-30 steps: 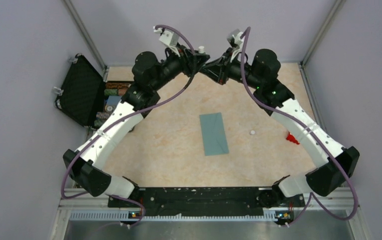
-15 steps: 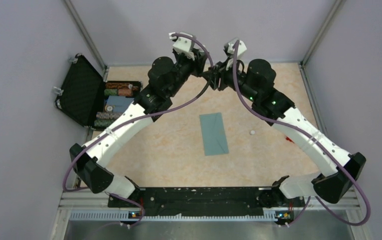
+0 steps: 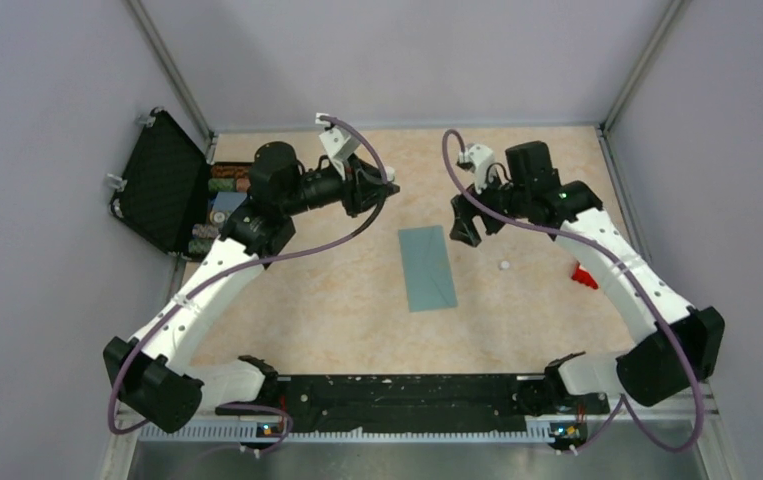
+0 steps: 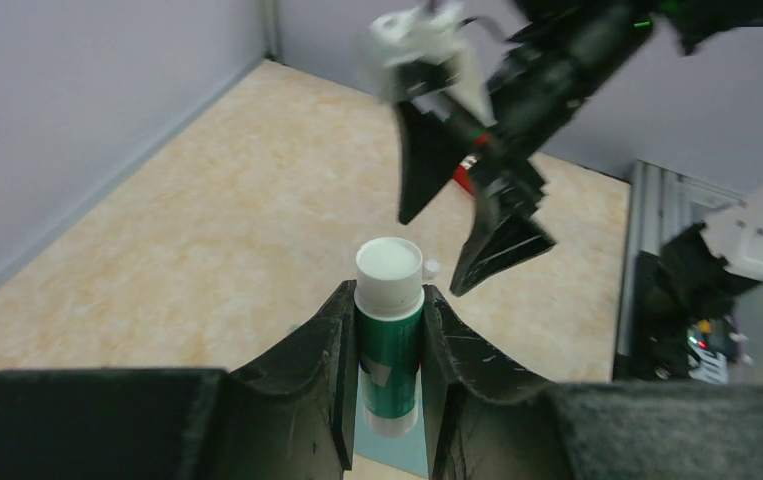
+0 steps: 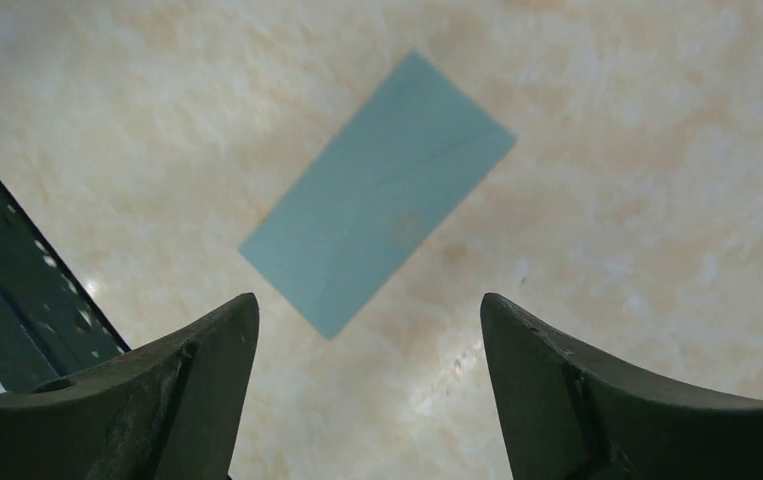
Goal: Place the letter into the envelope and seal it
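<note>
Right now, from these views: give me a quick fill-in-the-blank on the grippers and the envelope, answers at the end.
1. The left gripper is ____ on the green glue stick.
2. The right gripper has its jaws ____, with nothing between them.
3. The envelope lies ____ on the table, touched by neither gripper.
4. The black case stands open at the table's ____ edge.

Missing words: shut; open; flat; left.
</note>
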